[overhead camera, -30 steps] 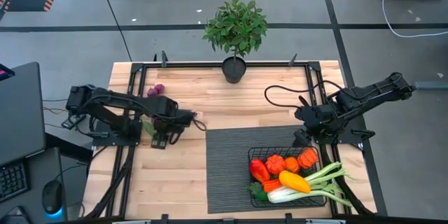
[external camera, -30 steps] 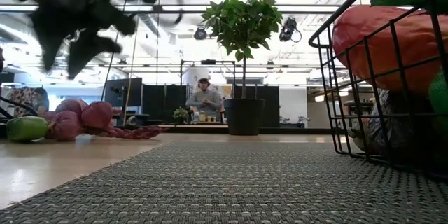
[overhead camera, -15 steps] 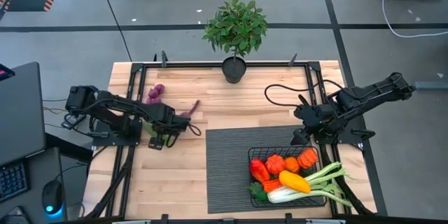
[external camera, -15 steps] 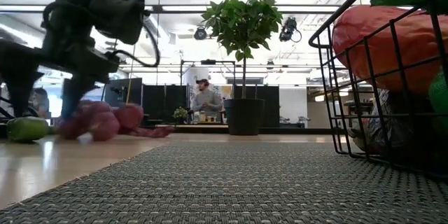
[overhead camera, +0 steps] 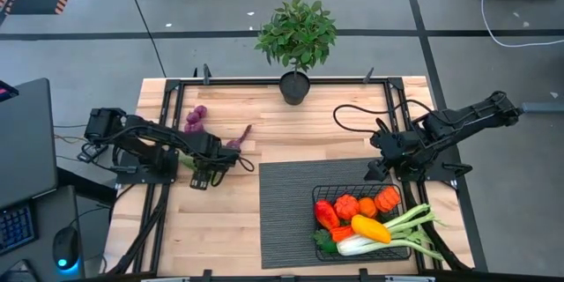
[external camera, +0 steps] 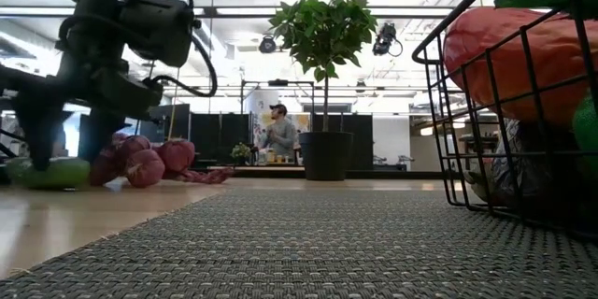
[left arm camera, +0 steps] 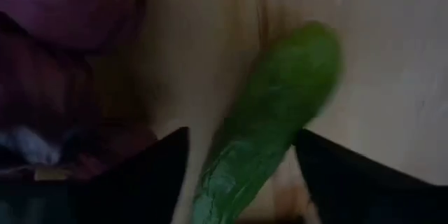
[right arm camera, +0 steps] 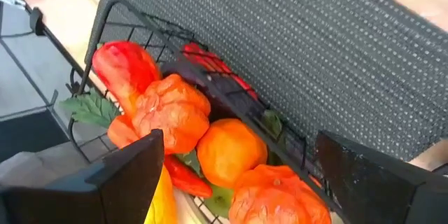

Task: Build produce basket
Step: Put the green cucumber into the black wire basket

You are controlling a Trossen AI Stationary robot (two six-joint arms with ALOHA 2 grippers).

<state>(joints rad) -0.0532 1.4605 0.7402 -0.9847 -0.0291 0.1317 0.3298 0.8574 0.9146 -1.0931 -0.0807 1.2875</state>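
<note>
- Your basket [overhead camera: 361, 220], on the ribbed mat [overhead camera: 291, 211] near the worktop's front right corner, already holds red pepper [overhead camera: 325, 213], yellow pepper [overhead camera: 370, 227], orange pieces and leek [overhead camera: 414, 227].
- Still outside near the left edge: cucumber [left arm camera: 273, 119] and purple onions [overhead camera: 196, 116].
- Your left gripper [overhead camera: 201, 176] straddles the cucumber, fingers spread, not yet pinching.
- Your right gripper [overhead camera: 381, 169] waits spread behind the basket.
- The left wrist view shows the cucumber between the fingers; the high view partly hides it.

One basket [overhead camera: 384, 196], one cucumber [left arm camera: 269, 122], one string of onions.
</note>
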